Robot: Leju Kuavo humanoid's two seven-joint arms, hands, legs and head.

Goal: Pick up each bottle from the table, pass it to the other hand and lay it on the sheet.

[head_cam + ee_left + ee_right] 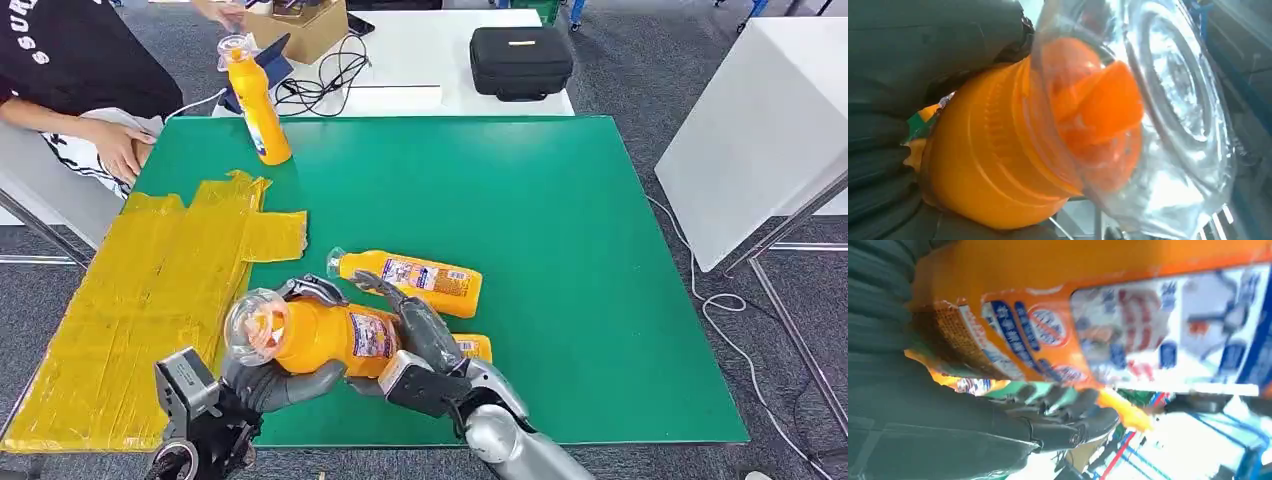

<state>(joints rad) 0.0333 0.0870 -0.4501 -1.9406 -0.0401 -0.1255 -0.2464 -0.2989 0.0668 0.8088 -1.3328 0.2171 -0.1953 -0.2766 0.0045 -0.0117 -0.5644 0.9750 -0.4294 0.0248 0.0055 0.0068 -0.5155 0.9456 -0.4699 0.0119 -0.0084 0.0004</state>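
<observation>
Mid-handover above the table's [600, 300] near edge, both the left hand [262, 382] and right hand [415, 325] grip the orange bottle [330, 338], so the right hand must probably let go before the left lays it on the yellow sheet [130, 300].

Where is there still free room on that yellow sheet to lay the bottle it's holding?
The yellow sheet is bare throughout. Crowded: the mat just right of it, where both hands grip the held bottle beside a lying bottle.
</observation>
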